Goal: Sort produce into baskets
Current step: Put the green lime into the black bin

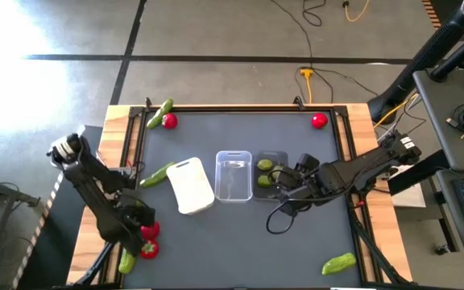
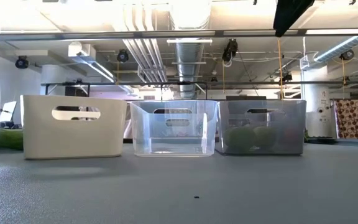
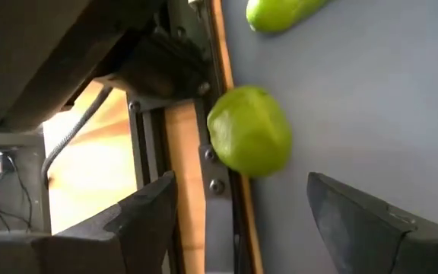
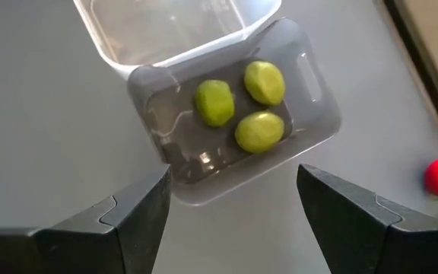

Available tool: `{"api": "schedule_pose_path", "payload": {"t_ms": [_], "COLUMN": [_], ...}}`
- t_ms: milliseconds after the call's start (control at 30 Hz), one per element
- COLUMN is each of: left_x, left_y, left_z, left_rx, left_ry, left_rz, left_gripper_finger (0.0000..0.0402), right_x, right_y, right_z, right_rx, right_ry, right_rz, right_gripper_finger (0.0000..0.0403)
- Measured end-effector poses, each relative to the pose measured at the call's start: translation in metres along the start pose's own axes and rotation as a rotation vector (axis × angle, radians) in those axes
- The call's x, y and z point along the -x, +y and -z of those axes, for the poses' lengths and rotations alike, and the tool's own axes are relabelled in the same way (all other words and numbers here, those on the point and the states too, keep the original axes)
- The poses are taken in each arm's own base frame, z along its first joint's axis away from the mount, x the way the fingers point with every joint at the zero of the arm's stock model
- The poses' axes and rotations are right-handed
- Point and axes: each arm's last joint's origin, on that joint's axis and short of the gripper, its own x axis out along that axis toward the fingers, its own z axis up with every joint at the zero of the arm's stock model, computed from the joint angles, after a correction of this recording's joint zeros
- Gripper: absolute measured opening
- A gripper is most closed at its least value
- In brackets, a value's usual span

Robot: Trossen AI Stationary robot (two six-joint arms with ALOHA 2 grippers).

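Three baskets stand in a row mid-table: white (image 1: 190, 185), clear (image 1: 234, 176) and dark grey (image 1: 271, 172). The dark grey basket (image 4: 234, 114) holds three limes (image 4: 251, 103). My right gripper (image 4: 234, 186) is open and empty above that basket's near-right side (image 1: 287, 188). My left gripper (image 3: 242, 190) is open at the near left corner (image 1: 139, 235). Its fingers stand on either side of a lime (image 3: 249, 131) that lies on the mat by the left rail, and do not touch it. A cucumber end (image 3: 280, 11) lies beyond the lime. Two tomatoes (image 1: 149, 242) lie by the left gripper.
A cucumber (image 1: 158, 173) lies left of the white basket. A cucumber and tomato (image 1: 166, 118) sit at the far left corner, a tomato (image 1: 319, 121) at the far right and a cucumber (image 1: 338, 263) at the near right. The table's wooden rail (image 3: 181, 144) runs beside the lime.
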Motion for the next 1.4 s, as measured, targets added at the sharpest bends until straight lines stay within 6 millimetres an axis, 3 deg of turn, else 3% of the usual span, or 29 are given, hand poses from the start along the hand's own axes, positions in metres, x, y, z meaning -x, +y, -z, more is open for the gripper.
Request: {"api": "schedule_pose_path", "payload": {"t_ms": [400,733,967,1400], "left_x": [-0.047,-0.041,-0.024,-0.041], "left_y": [-0.007,-0.025,-0.037,-0.055], "left_z": [-0.009,-0.012,-0.035,-0.058], "left_rx": [0.069,0.104,0.181,0.308], "left_ry": [-0.021,-0.054,-0.108,-0.143], "left_rz": [-0.056,-0.038,-0.008,0.074], "left_gripper_finger": [0.0275,0.0275,0.0281,0.0291], "right_x": [0.0,0.001,-0.001,-0.004], "right_y": [0.004,0.005,0.003,-0.001], "right_z": [0.004,0.005,0.002,-0.002], "right_rx": [-0.001,-0.007,0.061,0.086], "right_ry": [0.139,0.169,0.156,0.15], "right_rz": [-0.134,-0.166,-0.165,-0.163], "right_gripper_finger": [0.0274,0.0274,0.0274,0.0274]}}
